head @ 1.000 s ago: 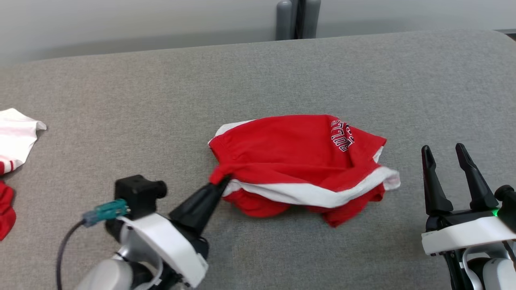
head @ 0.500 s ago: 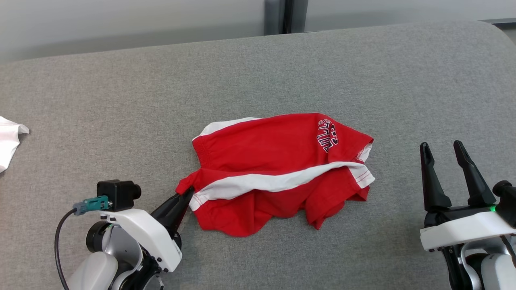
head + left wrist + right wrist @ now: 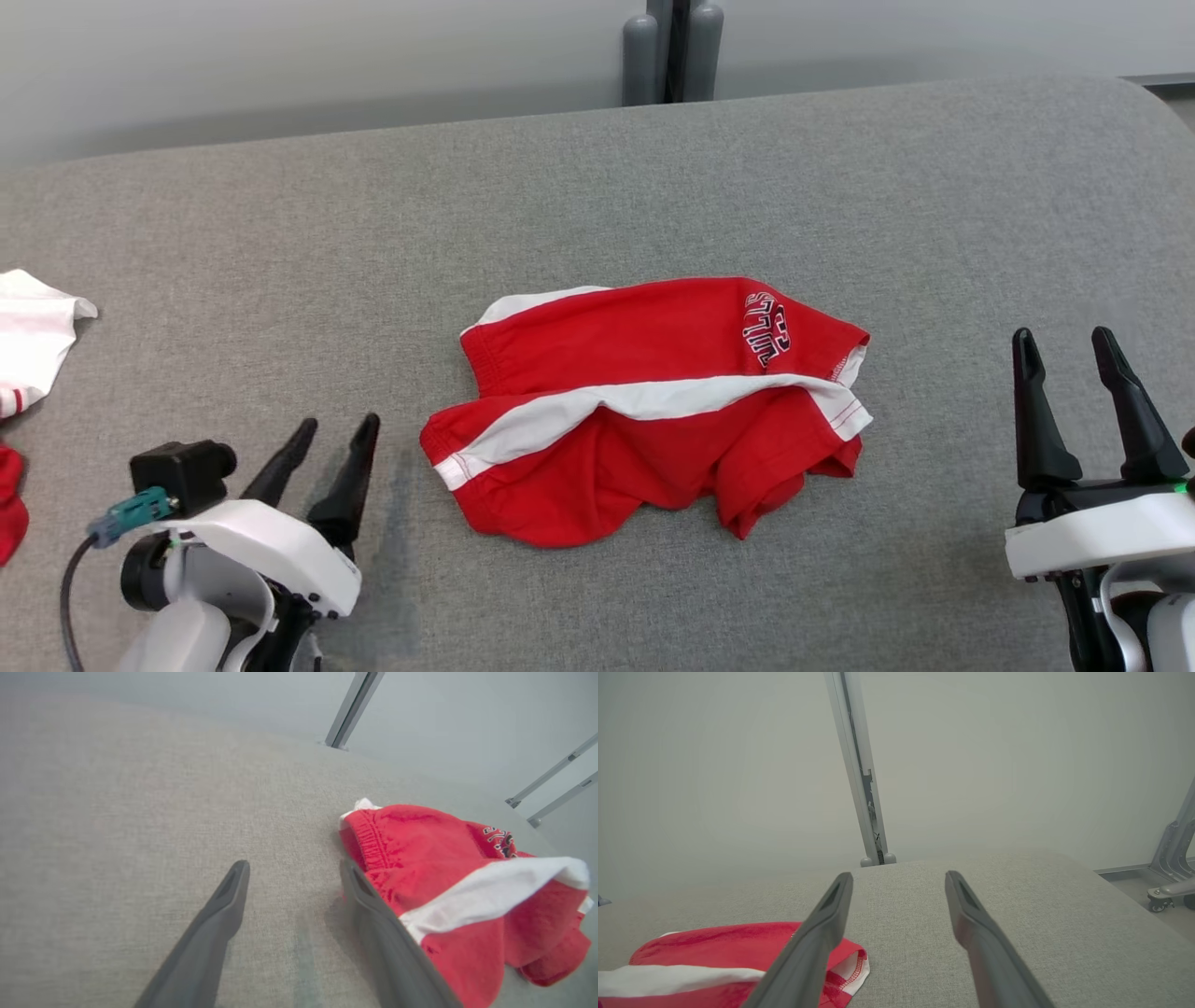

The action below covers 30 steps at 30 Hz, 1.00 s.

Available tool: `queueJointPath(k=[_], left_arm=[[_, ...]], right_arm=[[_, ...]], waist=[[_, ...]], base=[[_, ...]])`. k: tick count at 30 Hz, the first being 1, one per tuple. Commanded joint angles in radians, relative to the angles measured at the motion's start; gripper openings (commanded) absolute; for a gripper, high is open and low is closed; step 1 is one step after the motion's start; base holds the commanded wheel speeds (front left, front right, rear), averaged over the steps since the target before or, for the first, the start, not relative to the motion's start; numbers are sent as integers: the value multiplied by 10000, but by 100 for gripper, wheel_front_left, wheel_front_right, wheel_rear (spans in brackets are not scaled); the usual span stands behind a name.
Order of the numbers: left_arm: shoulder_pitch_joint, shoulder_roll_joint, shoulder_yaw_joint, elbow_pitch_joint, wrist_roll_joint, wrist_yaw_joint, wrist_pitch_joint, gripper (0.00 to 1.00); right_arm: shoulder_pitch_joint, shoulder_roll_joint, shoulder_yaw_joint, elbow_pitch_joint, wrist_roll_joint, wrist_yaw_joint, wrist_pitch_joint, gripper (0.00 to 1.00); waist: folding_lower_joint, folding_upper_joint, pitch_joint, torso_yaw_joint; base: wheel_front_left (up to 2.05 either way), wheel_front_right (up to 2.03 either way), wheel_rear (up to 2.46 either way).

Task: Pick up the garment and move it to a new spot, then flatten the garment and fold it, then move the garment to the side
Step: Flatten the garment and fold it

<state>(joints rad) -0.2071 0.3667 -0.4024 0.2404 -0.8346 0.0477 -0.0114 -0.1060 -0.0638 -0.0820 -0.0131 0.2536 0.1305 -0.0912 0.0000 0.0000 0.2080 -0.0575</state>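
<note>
The garment point(image 3: 644, 401) is a pair of red shorts with white side stripes and dark lettering, lying crumpled in the middle of the grey padded surface point(image 3: 597, 187). My left gripper point(image 3: 341, 429) is open just left of the garment's near-left corner, touching nothing. In the left wrist view the garment point(image 3: 448, 891) lies right of my open fingers point(image 3: 224, 910). My right gripper point(image 3: 1064, 338) stands open to the right of the garment, well apart from it. The right wrist view has the garment's edge point(image 3: 714, 952) at the lower left.
A white and red piece of clothing point(image 3: 28, 336) lies at the far left edge of the surface. A grey post point(image 3: 672, 47) rises behind the far edge, against a pale wall. Metal frame legs with a castor point(image 3: 1171, 877) stand off the right side.
My left gripper pulled the garment's corner toward the near left, then opened and let it go, drawing back to the left. The garment now lies spread wider. The head camera shifted slightly.
</note>
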Motion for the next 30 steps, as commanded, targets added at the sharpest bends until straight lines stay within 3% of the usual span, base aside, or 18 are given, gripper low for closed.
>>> queueJointPath(k=[1,7,12,20,30], left_arm=[[82,78,121,-82,102,106,-165,100],[247,-3,961,-912,495,922,-1793,100],[341,140,1128,-1823,1478,1476,-2349,100],[835,549,898,-3202,3106,2157,-2441,100],[1287,667,457,-3667,3393,2550,-1749,100]], right_arm=[[87,-49,5,-38,-35,4,29,100],[151,-91,-13,-234,-157,3,147,100],[175,-171,99,-271,-254,4,272,100],[359,-302,438,-230,-451,3,503,100],[727,-241,489,-356,-528,3,683,100]], waist=[[0,0,-92,88],[0,0,-385,362],[0,0,-498,529],[0,0,-721,621],[0,0,-885,677]], base=[[0,0,0],[0,0,0],[0,0,0],[0,0,0],[0,0,0]])
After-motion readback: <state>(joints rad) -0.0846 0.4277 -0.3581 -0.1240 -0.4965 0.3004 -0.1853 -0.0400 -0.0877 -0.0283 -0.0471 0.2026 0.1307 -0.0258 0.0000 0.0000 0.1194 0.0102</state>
